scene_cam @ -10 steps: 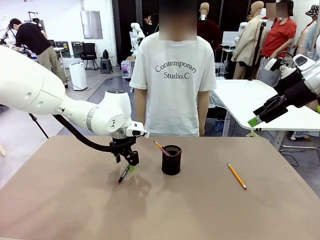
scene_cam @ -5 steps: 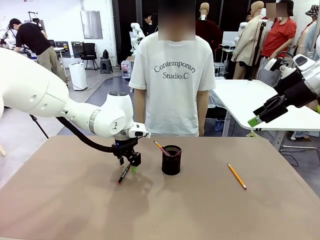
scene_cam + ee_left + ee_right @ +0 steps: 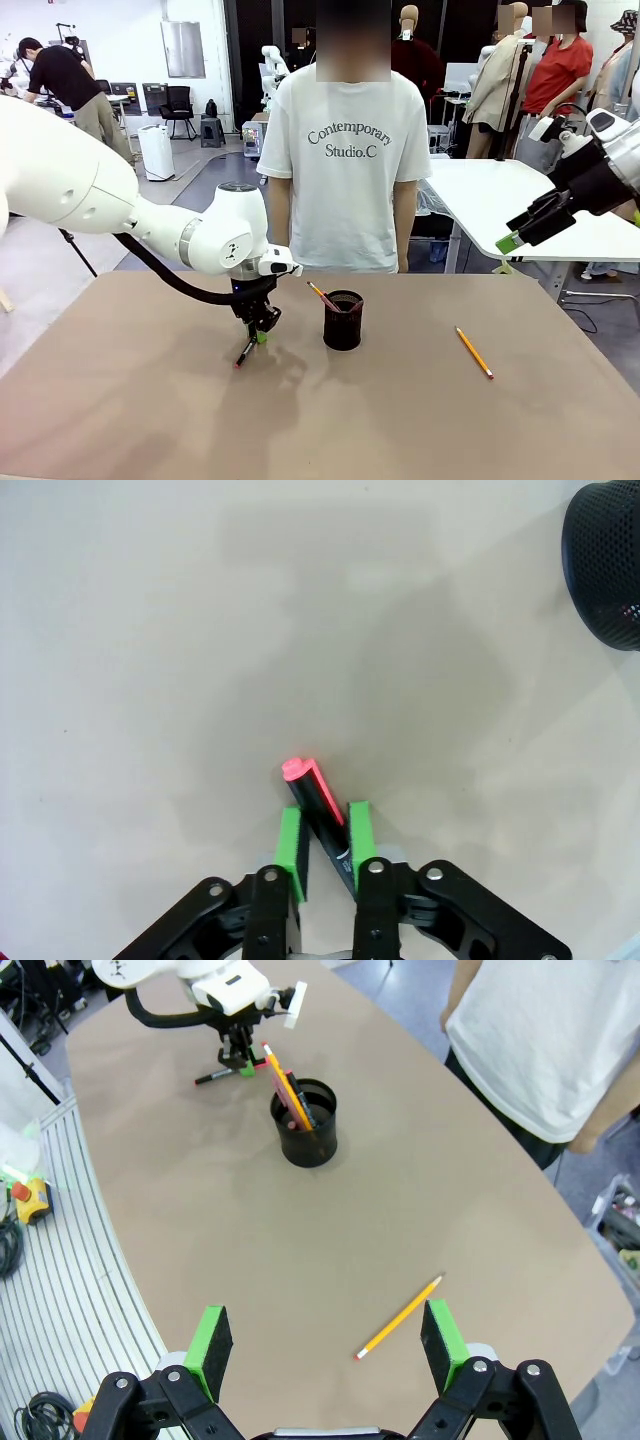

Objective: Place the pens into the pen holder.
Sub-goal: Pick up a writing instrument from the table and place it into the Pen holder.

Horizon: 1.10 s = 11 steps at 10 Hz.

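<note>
- The black pen (image 3: 322,815) is a slim dark barrel with a bright pinkish-red cap at the end pointing away from the wrist camera and small white print on its body.
- The left gripper (image 3: 258,330) has its green pads drawn in tight on this pen, clamping it near the middle. The pen crosses the narrow gap at a slant.
- In the front view the pen lies on the brown table (image 3: 120,420), to the left of the holder.
- The yellow-orange pencil (image 3: 474,352) lies flat on the table to the right, well apart from the holder. It is thin, with a small red end seen from the right wrist camera.
- The pen holder (image 3: 343,322) is a short black mesh cylinder standing upright near the table's middle.
- The pinkish-red pencil (image 3: 322,296) stands in the holder and leans to the left out of its rim.
- The right gripper (image 3: 515,235) is raised high off the table's right side, its two green pads spread wide with nothing between them.
- A person in a white printed T-shirt (image 3: 345,170) stands at the far edge.
</note>
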Available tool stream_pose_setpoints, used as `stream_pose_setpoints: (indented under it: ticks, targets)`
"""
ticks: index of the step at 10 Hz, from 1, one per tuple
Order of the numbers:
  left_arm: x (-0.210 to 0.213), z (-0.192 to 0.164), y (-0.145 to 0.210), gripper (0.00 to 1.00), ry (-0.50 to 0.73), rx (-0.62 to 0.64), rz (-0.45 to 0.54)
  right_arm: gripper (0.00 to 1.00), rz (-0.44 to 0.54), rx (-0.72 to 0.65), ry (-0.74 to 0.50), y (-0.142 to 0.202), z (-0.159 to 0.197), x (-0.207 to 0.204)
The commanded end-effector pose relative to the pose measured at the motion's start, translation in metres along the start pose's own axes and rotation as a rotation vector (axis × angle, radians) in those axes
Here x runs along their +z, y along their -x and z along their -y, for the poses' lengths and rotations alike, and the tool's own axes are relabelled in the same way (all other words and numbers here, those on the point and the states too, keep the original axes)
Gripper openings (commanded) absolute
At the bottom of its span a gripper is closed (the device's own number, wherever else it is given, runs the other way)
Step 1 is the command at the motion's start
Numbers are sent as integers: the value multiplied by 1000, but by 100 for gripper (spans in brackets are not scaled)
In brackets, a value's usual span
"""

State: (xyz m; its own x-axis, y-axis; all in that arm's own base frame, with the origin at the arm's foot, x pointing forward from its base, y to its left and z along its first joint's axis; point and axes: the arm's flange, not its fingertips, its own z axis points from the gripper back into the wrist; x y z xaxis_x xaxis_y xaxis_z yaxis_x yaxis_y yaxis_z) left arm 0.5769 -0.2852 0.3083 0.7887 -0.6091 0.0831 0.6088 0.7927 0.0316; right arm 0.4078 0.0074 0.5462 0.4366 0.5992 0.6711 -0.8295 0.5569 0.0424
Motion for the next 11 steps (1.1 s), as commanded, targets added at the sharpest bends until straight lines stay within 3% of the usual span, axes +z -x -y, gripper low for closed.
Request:
stream_pose_setpoints:
  ticks: [1, 3, 4, 6, 11]
  targets:
    - [1, 2, 1, 0, -26, -6, -12, 100, 15, 5, -8, -1, 1, 0]
    - [9, 6, 4, 0, 9, -56, 12, 100, 15, 5, -8, -1, 1, 0]
    - [16, 6, 8, 0, 96, -115, 55, 100, 15, 5, -8, -1, 1, 0]
    - [39, 1, 19, 0, 369, -242, 229, 100, 15, 5, -8, -1, 1, 0]
    - [84, -1, 48, 0, 638, -565, 546, 100, 15, 5, -8, -1, 1, 0]
